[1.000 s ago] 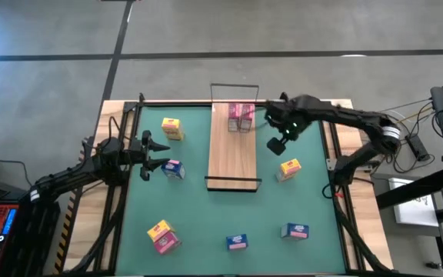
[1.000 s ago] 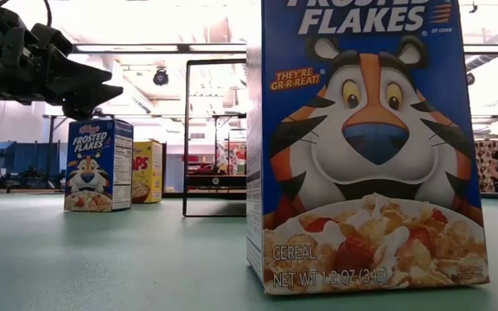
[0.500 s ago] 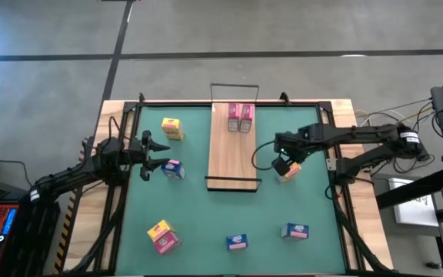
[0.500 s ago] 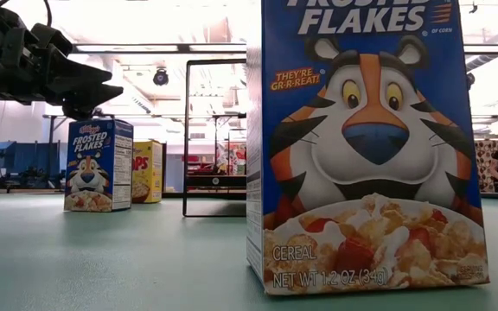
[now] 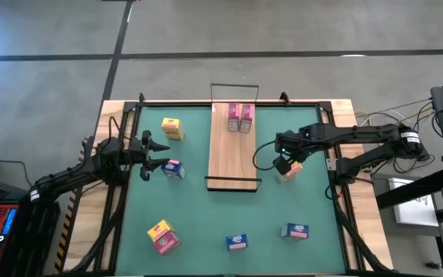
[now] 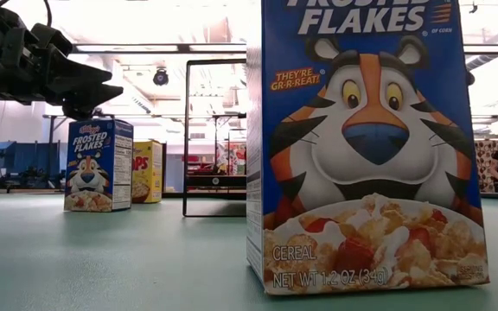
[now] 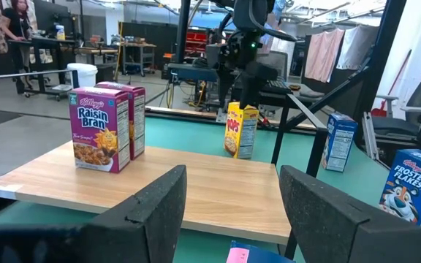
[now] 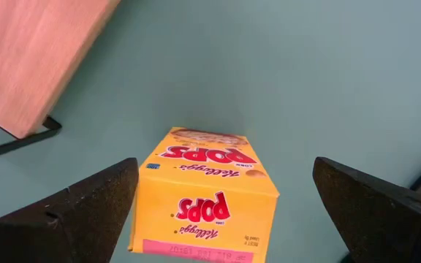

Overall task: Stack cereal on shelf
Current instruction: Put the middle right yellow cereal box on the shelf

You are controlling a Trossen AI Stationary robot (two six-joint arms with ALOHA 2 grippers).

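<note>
The shelf (image 5: 233,150), a light-wood board with black wire rails, lies mid-table. Two Raisin Bran cereal boxes (image 5: 241,117) stand side by side on its far end. To the right of the shelf a yellow Pops box (image 5: 290,171) stands upright on the green table. My right gripper (image 8: 225,219) hangs open just above it, pointing steeply down, one finger out to each side of the box (image 8: 203,193) and touching nothing. My left gripper (image 7: 229,219) waits level and open at the table's left (image 5: 151,152), beside a blue Frosted Flakes box (image 5: 173,169).
A yellow box (image 5: 172,128) stands at the far left. A yellow-and-pink box (image 5: 162,236), a blue-and-pink box (image 5: 237,242) and a blue box (image 5: 295,231) stand along the near side. The black table frame (image 5: 331,146) runs close behind my right gripper.
My right gripper has swung from beside the shelf's far end toward the table's near edge and a little down, rolling as it went. It now hangs over the yellow Pops box, and it has stayed open. No box has moved.
</note>
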